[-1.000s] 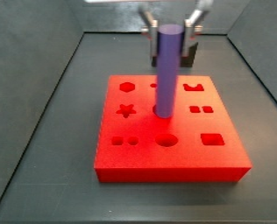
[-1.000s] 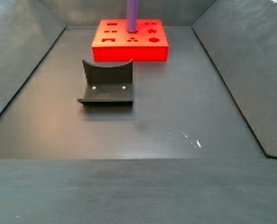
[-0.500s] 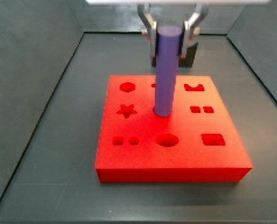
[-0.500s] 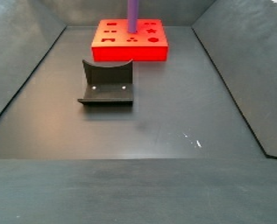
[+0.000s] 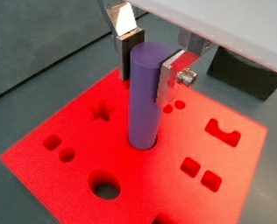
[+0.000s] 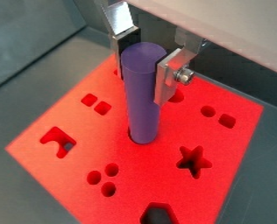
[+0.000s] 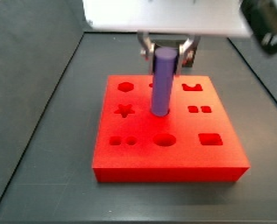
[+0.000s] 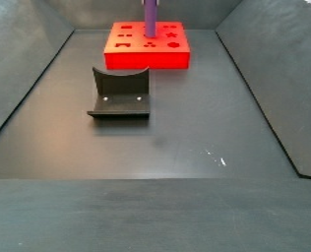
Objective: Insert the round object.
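The round object, a smooth purple cylinder (image 5: 145,96), stands upright over the middle of the red block (image 5: 59,144). My gripper (image 5: 151,59) is shut on its upper part, with a silver finger on each side. In a wrist view the cylinder (image 6: 141,92) meets a dark hole in the block (image 6: 71,166) at its lower end, held by the gripper (image 6: 149,59). A side view shows the gripper (image 7: 165,45) above the block (image 7: 165,162) with the cylinder (image 7: 161,83). A larger round hole (image 7: 166,139) lies open nearer the front. In the far side view the cylinder (image 8: 151,14), block and dark fixture show.
The dark fixture (image 8: 119,94) stands on the floor apart from the red block, and shows behind it in a wrist view (image 5: 246,72). The block has star, hexagon, square and double-hole cut-outs. Dark sloping walls (image 8: 27,89) enclose the floor.
The gripper has come down with the cylinder. Less of the cylinder shows above the block now; its lower end stays at the block's middle.
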